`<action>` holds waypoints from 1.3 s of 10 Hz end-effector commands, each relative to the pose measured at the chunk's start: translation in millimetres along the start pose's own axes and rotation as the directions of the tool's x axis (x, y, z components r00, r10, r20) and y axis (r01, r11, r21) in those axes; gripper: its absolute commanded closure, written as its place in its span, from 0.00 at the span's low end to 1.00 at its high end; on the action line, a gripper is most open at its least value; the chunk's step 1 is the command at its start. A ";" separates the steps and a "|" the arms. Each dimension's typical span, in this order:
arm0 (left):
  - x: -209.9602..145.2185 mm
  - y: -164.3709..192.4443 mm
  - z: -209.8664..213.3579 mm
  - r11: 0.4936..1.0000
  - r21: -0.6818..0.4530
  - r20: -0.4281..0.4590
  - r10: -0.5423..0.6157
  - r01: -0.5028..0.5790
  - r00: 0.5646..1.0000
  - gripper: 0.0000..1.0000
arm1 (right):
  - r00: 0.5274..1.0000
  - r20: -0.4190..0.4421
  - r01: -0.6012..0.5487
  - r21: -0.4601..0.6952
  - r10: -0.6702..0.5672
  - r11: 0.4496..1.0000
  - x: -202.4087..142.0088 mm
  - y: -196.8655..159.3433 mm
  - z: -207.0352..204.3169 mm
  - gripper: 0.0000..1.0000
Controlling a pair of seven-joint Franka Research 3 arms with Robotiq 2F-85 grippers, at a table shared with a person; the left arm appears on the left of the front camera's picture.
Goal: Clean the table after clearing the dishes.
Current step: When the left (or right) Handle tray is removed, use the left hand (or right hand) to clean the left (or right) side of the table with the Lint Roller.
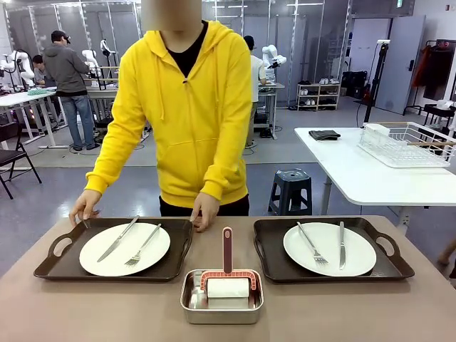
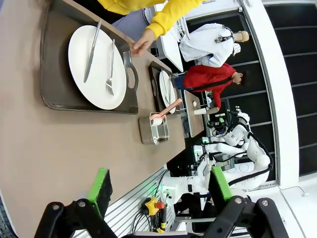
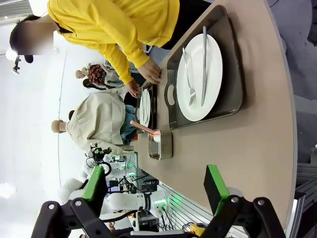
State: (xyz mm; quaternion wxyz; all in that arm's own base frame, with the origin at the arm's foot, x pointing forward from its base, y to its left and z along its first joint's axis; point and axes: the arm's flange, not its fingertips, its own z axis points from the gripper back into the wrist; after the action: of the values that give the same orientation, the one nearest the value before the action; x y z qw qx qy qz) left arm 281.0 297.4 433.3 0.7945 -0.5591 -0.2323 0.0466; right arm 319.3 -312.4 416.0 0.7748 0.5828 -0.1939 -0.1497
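The front camera is sitting close at the table's [image 1: 107,313] near edge, looking across at the person [image 1: 189,114] on the far side. The left wrist camera is hanging off the left end, rolled sideways, facing right. The right wrist camera is mirroring it. All three are sharing the left tray [image 1: 60,265], right tray [image 1: 271,256] and steel pan [image 1: 222,317].

left gripper [image 2: 161,184]: jaws spread wide, hovering | right gripper [image 3: 154,183]: jaws spread wide, hovering
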 end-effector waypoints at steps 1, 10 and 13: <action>-0.3 -0.2 2.2 1.000 0.003 0.002 0.000 0.000 1.000 0.00 | 1.000 -0.002 -0.005 0.003 0.005 1.000 -0.2 2.4 -0.3 0.00; -0.3 -0.2 2.2 1.000 0.003 0.002 0.000 0.000 1.000 0.00 | 1.000 -0.002 -0.005 0.003 0.005 1.000 -0.2 2.4 -0.3 0.00; 18.0 -24.6 -17.1 0.994 0.061 -0.054 -0.090 0.093 0.994 0.00 | 1.000 -0.002 -0.005 0.003 0.005 1.000 -0.2 2.4 -0.3 0.00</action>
State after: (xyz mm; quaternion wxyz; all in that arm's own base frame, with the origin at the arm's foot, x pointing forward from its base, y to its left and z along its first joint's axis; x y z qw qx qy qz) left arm 287.5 292.5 439.6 0.7996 -0.5523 -0.2337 0.0324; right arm 319.5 -312.1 416.0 0.7749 0.5829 -0.1937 -0.1495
